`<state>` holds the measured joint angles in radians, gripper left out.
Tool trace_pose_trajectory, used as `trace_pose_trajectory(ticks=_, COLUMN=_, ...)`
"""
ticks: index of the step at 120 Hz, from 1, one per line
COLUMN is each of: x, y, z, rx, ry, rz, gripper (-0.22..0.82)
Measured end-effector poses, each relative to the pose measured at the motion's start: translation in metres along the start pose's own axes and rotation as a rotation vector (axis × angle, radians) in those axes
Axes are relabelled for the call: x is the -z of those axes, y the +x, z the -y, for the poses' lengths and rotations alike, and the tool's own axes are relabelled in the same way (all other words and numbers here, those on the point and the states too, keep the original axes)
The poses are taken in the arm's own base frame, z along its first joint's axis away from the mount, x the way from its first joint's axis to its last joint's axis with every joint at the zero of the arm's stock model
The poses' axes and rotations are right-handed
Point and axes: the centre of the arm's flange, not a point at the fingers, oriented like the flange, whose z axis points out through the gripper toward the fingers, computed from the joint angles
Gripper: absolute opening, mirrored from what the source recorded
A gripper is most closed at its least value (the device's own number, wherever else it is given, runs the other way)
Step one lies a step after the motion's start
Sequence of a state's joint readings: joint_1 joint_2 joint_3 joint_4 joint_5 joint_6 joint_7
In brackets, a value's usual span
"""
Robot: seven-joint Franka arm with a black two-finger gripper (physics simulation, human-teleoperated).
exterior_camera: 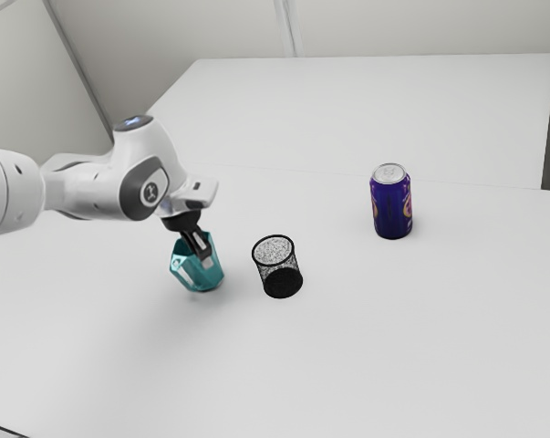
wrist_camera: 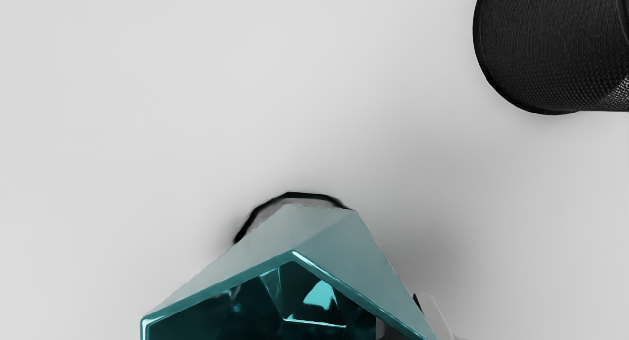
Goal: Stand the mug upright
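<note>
Teal mug (exterior_camera: 200,274) at end of hand (exterior_camera: 203,257), beside black mesh cup (exterior_camera: 277,266) on worktop (exterior_camera: 366,328). Mug wall pinched, one finger inside mouth, one outside. Mouth turned up toward hand, base toward worktop. Key relation: mug's long axis against worktop; whether truly vertical, base flat, cannot be told.
</note>
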<state>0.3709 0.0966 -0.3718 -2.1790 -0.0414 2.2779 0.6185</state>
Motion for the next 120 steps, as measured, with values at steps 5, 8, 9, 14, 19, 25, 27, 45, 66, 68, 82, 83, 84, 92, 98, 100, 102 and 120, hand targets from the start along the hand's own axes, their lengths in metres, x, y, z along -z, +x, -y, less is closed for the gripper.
trace_pose_trajectory(ticks=5, x=-0.002, y=0.001, z=-0.001, rx=0.006, ry=-0.002, rz=0.001, gripper=-0.17)
trace_pose_trajectory(ticks=8, x=-0.003, y=0.001, z=-0.002, rx=0.01, ry=-0.003, rz=0.002, gripper=-0.17)
trace_pose_trajectory(ticks=9, x=-0.003, y=0.001, z=-0.002, rx=0.011, ry=-0.003, rz=0.002, gripper=-0.17)
trace_pose_trajectory(ticks=14, x=-0.004, y=0.001, z=-0.002, rx=0.018, ry=-0.003, rz=0.003, gripper=-0.17)
trace_pose_trajectory(ticks=19, x=-0.004, y=0.001, z=-0.002, rx=0.025, ry=-0.003, rz=0.002, gripper=-0.17)
trace_pose_trajectory(ticks=25, x=-0.004, y=0.001, z=-0.002, rx=0.031, ry=-0.003, rz=0.001, gripper=-0.13)
trace_pose_trajectory(ticks=27, x=-0.004, y=0.002, z=-0.003, rx=0.032, ry=-0.003, rz=0.001, gripper=-0.11)
trace_pose_trajectory(ticks=45, x=0.002, y=0.006, z=-0.009, rx=0.037, ry=0.003, rz=-0.007, gripper=0.18)
trace_pose_trajectory(ticks=66, x=0.039, y=0.012, z=-0.02, rx=0.029, ry=0.048, rz=-0.038, gripper=0.4)
trace_pose_trajectory(ticks=68, x=0.042, y=0.013, z=-0.022, rx=0.027, ry=0.052, rz=-0.039, gripper=0.41)
trace_pose_trajectory(ticks=82, x=0.063, y=0.02, z=-0.033, rx=0.02, ry=0.066, rz=-0.048, gripper=0.49)
trace_pose_trajectory(ticks=83, x=0.065, y=0.021, z=-0.034, rx=0.021, ry=0.067, rz=-0.049, gripper=0.5)
trace_pose_trajectory(ticks=84, x=0.068, y=0.022, z=-0.034, rx=0.021, ry=0.068, rz=-0.051, gripper=0.5)
trace_pose_trajectory(ticks=92, x=0.101, y=0.038, z=-0.036, rx=0.034, ry=0.081, rz=-0.08, gripper=0.53)
trace_pose_trajectory(ticks=98, x=0.127, y=0.049, z=-0.038, rx=0.045, ry=0.089, rz=-0.102, gripper=0.55)
trace_pose_trajectory(ticks=100, x=0.136, y=0.052, z=-0.039, rx=0.05, ry=0.091, rz=-0.108, gripper=0.55)
trace_pose_trajectory(ticks=102, x=0.144, y=0.055, z=-0.039, rx=0.054, ry=0.093, rz=-0.113, gripper=0.55)
trace_pose_trajectory(ticks=120, x=0.213, y=0.078, z=-0.048, rx=0.093, ry=0.107, rz=-0.138, gripper=0.58)
